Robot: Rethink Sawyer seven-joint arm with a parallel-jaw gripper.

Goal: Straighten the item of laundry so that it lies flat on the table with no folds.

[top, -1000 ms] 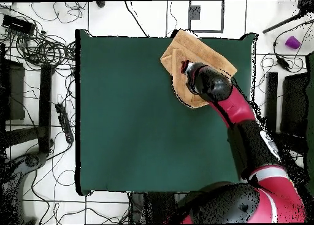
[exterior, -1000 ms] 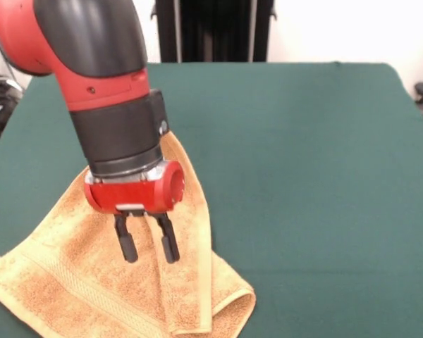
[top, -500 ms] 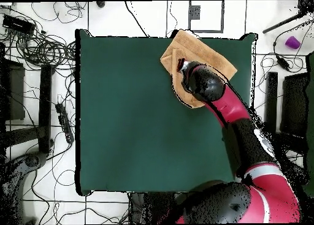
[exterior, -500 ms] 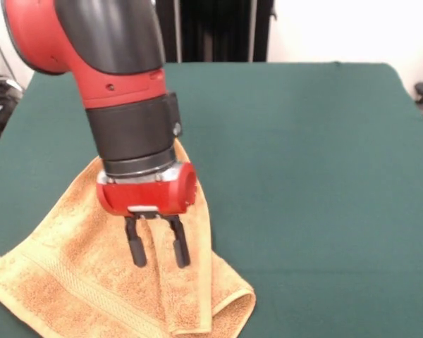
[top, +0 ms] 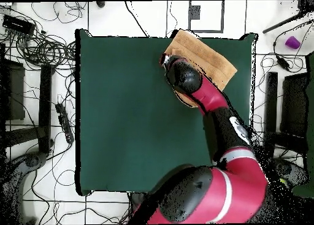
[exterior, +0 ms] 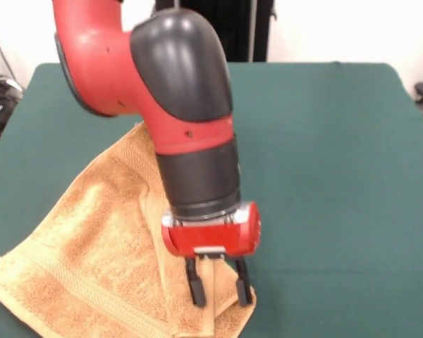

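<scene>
1. Towel [exterior: 92, 246]: golden-orange terry; rumpled, a folded ridge running lengthwise; woven band near its front end; lying at one table corner.
2. Table [exterior: 324, 155]: dark green cloth surface.

Robotics lab: cable tangles [top: 46, 48] on tiled floor [top: 153, 17], felt-covered table [top: 122, 112].

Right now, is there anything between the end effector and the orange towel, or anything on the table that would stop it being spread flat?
Nothing visible does. The end effector hangs open directly over the towel, at its folded edge, with no object between them. The green table beside the towel shows only bare cloth.
</scene>
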